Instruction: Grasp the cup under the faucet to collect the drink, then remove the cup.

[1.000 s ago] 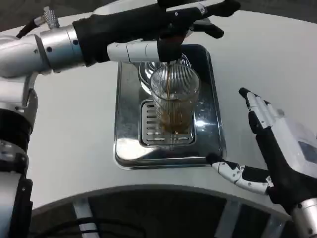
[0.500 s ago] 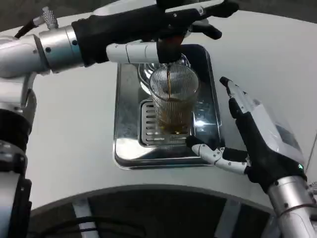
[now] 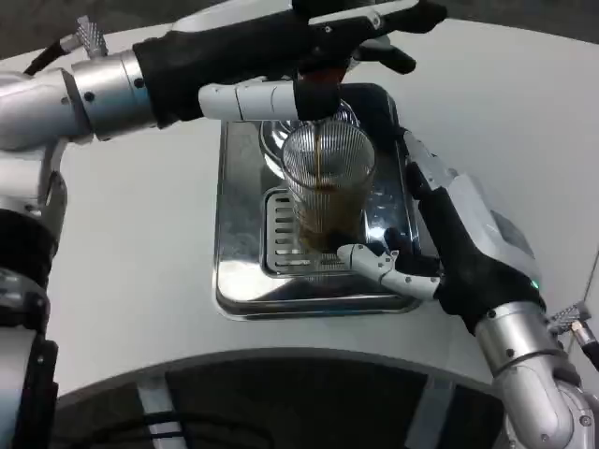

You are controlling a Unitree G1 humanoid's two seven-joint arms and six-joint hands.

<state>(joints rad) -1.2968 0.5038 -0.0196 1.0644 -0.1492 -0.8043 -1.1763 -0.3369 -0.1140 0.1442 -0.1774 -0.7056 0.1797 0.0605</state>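
Cup (image 3: 328, 192): clear ribbed glass, upright on slotted grate of steel drip tray (image 3: 245, 281), directly under faucet (image 3: 316, 98). Approx. half full w/ brown drink; thin brown stream falling from faucet into cup. Faucet dark, above cup rim.

Faucet (image 3: 314, 94) mostly hidden by left hand (image 3: 309, 42) (spout shows).

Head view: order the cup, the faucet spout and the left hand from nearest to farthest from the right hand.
Measured from the right hand:
1. Cup: just left of its fingers, on the drip tray grate.
2. Faucet spout: above the cup, pouring the dark drink.
3. Left hand: at the picture's top, over the faucet; close to the spout, so this rank is narrow.
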